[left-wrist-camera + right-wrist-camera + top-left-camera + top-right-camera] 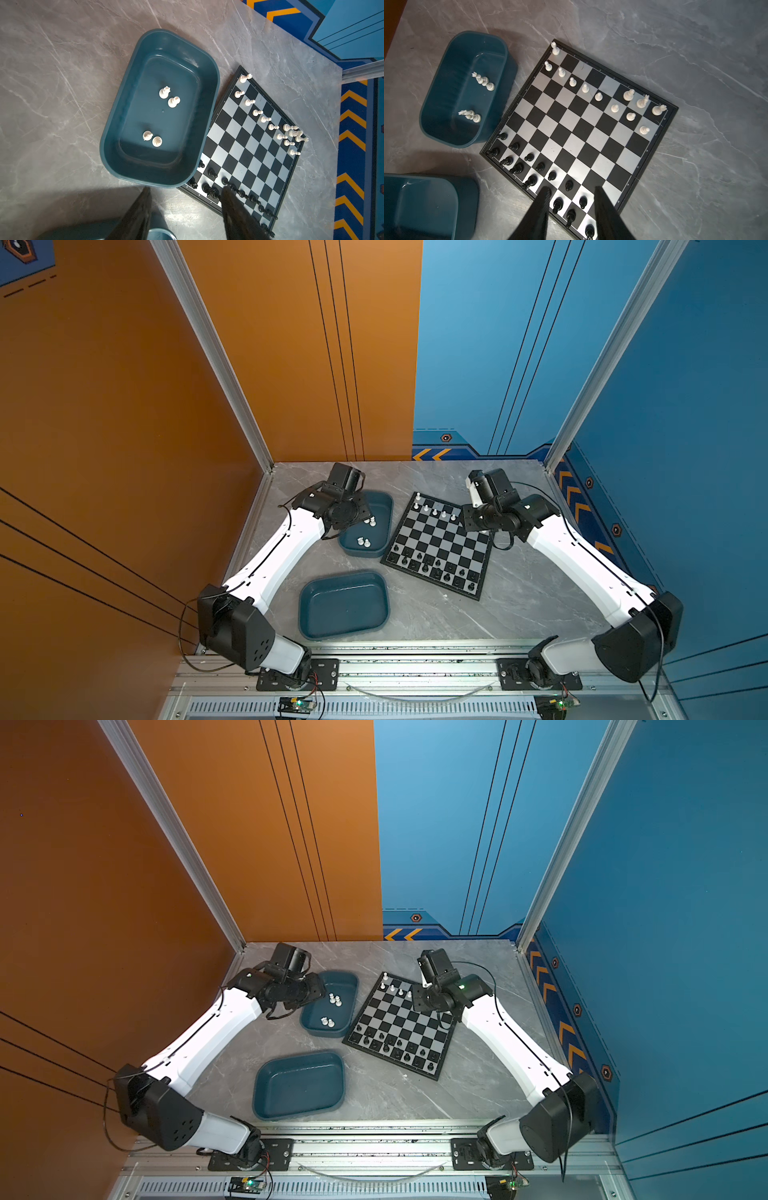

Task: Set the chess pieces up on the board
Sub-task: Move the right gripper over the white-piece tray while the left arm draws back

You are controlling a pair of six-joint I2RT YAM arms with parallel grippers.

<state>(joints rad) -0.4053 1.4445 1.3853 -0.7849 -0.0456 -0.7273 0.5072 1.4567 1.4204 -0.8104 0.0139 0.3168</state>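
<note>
Four white pieces (173, 101) in tray (114, 128), below left end effector (186, 189): parted, empty, arm raised. Board (583, 133) below right end effector (572, 188): parted, empty, pointing down.

Board (399, 1025): lying at an angle.
White chess pieces (392, 988): along its far edge.
Black chess pieces (398, 1052): two rows, near edge.
Far tray (354, 990): beside the board, four white men (338, 1001) inside.
Near tray (299, 1053): in front of it.
My left gripper (311, 992): over the far tray's end.
My right gripper (420, 999): over the board's far corner.
</note>
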